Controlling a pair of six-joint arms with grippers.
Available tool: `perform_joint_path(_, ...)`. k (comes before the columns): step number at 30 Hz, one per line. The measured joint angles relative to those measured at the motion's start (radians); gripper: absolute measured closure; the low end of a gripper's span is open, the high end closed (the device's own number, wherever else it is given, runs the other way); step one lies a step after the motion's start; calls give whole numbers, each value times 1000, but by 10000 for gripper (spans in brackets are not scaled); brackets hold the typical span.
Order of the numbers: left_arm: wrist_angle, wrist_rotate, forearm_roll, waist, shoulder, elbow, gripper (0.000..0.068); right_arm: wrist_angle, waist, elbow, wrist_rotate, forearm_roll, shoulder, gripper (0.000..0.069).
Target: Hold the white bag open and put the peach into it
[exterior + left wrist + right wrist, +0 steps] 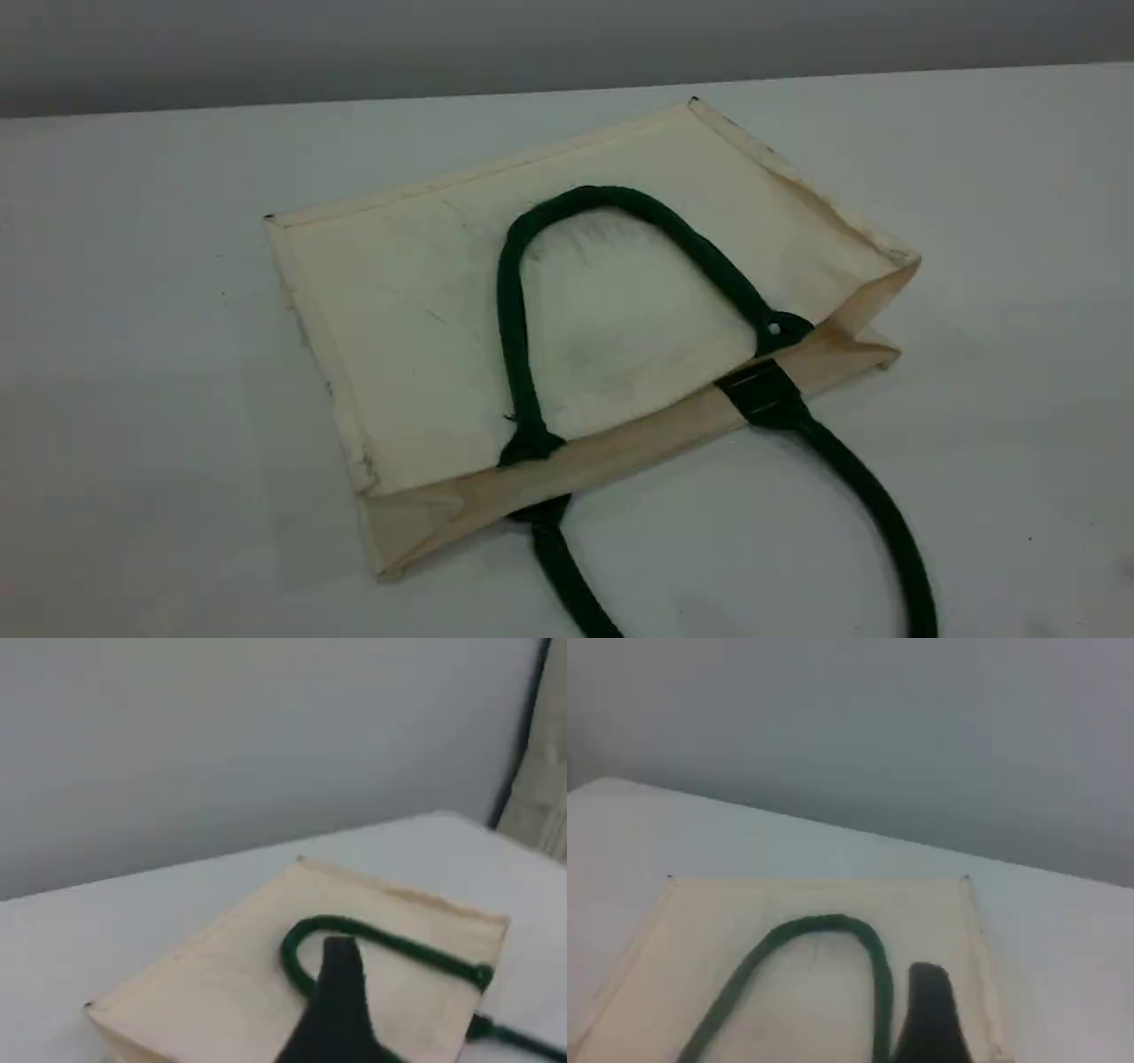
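The white bag [425, 292] lies flat on the table, its mouth toward the near edge and nearly closed. One dark green rope handle [585, 199] is folded back over the bag's top face. The other handle [877, 505] trails off the mouth toward the bottom edge. The peach is out of view in every frame. Neither arm shows in the scene view. In the left wrist view a dark fingertip [339, 957] hovers above the bag [204, 1001], over the handle loop [390, 943]. In the right wrist view one dark fingertip [928, 992] hangs above the bag [700, 930], just right of the handle [824, 923]. Nothing is held.
The white table [133, 443] extends around the bag on all sides, and its far edge meets a grey wall [354, 44]. In the left wrist view a beige curtain-like surface [545, 788] stands past the table's corner.
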Motion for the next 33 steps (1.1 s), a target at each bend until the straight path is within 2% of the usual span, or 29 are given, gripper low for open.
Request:
perform_joint_path(4, 59, 109, 0, 0, 0, 0, 108, 7, 0, 0, 0, -1, 0, 270)
perform_joint_path(6, 64, 133, 0, 0, 0, -1, 108, 7, 0, 0, 0, -1, 0, 282)
perform_joint_path(15, 131, 131, -3, 0, 0, -1, 108, 4, 0, 0, 0, 93, 0, 295)
perform_joint_path(20, 164, 109, -34, 0, 0, -1, 108, -10, 0, 0, 0, 134, 0, 295)
perform_joint_path(28, 228, 111, -34, 0, 0, -1, 108, -23, 0, 0, 0, 145, 0, 295)
perform_joint_path(33, 267, 112, -34, 0, 0, -1, 108, -29, 0, 0, 0, 145, 0, 237)
